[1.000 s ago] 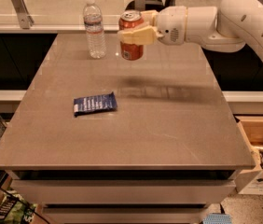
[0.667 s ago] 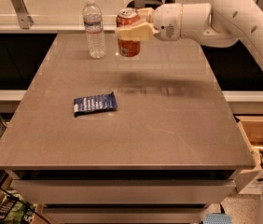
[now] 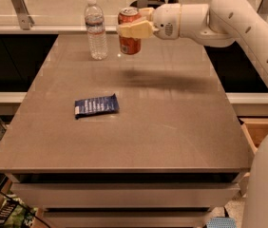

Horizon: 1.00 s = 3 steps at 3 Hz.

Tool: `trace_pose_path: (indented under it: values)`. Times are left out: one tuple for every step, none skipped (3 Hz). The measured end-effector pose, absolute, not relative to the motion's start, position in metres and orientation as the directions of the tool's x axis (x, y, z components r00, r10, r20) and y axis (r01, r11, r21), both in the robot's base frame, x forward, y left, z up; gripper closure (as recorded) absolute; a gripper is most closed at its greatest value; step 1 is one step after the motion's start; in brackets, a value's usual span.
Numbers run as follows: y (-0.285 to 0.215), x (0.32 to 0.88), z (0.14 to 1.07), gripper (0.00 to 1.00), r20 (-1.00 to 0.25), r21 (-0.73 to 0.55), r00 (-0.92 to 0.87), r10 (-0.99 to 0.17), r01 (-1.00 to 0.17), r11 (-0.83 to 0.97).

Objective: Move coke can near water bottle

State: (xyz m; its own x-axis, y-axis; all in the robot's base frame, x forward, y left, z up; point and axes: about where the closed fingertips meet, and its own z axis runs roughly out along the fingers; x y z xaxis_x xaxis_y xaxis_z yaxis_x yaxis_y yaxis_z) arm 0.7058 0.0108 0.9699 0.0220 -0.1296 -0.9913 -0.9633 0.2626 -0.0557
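The coke can (image 3: 129, 42) is orange-red with a silver top, upright at the far side of the table, just right of the water bottle (image 3: 96, 29). The bottle is clear with a white cap and stands upright near the table's back edge. My gripper (image 3: 133, 28) comes in from the right on a white arm and is shut on the coke can, its tan fingers (image 3: 137, 30) across the can's upper half. The can's base is clear of the tabletop. A small gap separates can and bottle.
A flat blue snack packet (image 3: 96, 105) lies on the grey-brown table (image 3: 138, 127) left of centre. A glass rail with metal posts (image 3: 20, 4) runs behind the table. A cardboard box (image 3: 262, 129) is at the right. Bags lie on the floor at the lower left (image 3: 5, 215).
My gripper has carried the coke can left and farther back, closer to the water bottle. The bottle and the blue packet have not moved.
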Motion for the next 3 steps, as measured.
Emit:
trace_pose_path:
  values:
    - [0.009,0.709,0.966,1.00,-0.992,-0.056,0.014,-0.125,-0.939,0.339]
    - [0.010,0.715,0.954,1.00,-0.993,-0.049,-0.003,-0.122,-0.906,0.421]
    - [0.014,0.728,0.945,1.00,-0.992,-0.043,-0.016,-0.123,-0.887,0.459]
